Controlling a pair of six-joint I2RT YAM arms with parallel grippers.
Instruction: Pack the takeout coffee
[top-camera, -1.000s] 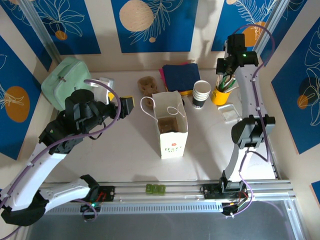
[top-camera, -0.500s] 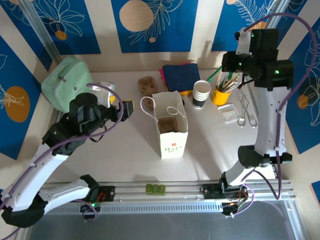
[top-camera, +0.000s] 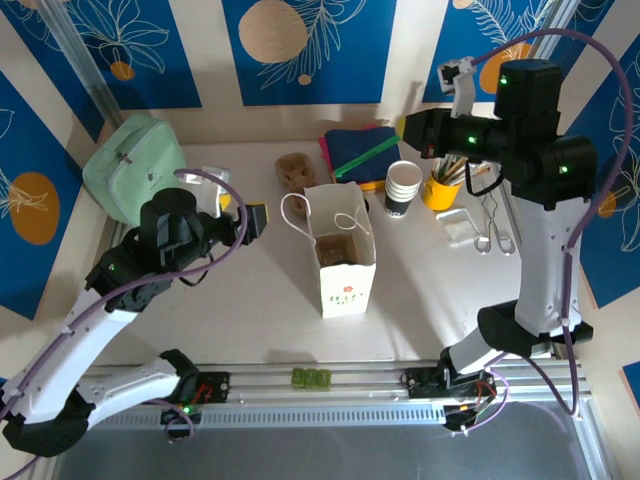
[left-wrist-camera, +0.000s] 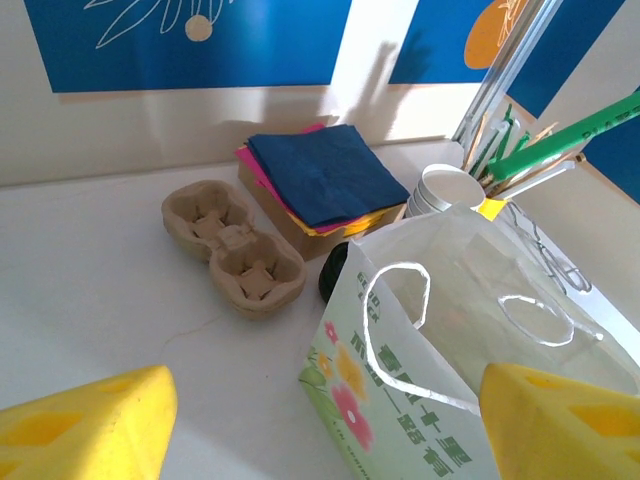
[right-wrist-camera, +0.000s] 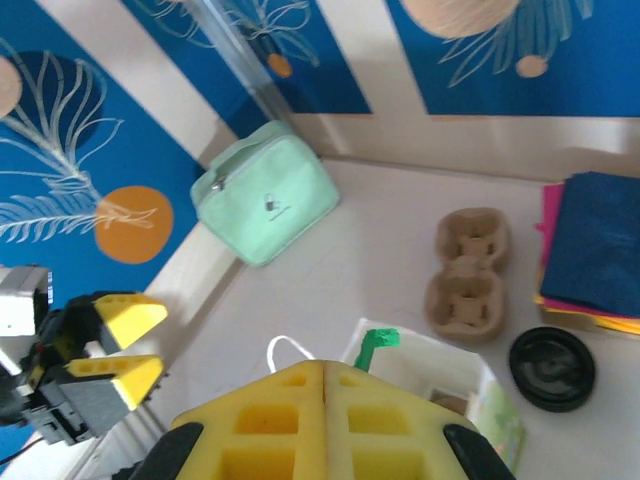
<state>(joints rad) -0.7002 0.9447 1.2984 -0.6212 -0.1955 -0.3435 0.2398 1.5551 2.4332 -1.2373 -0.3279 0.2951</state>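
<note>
The stack of white paper cups (top-camera: 403, 186) stands on the counter (top-camera: 220, 300), just right of the open white bag (top-camera: 345, 262) and beside the yellow pot (top-camera: 440, 192). The right claw (top-camera: 408, 128) is up in the air near the cups. It is clenched on a long green stick (top-camera: 365, 156) that points out over the blue napkins (top-camera: 355, 142). The left claw (top-camera: 256, 214) is spread wide with nothing in it, off to the left of the bag.

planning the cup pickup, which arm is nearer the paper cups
right. right arm ends close beside the cups, at their far side; left arm ends well away, beyond the paper bag.
</note>
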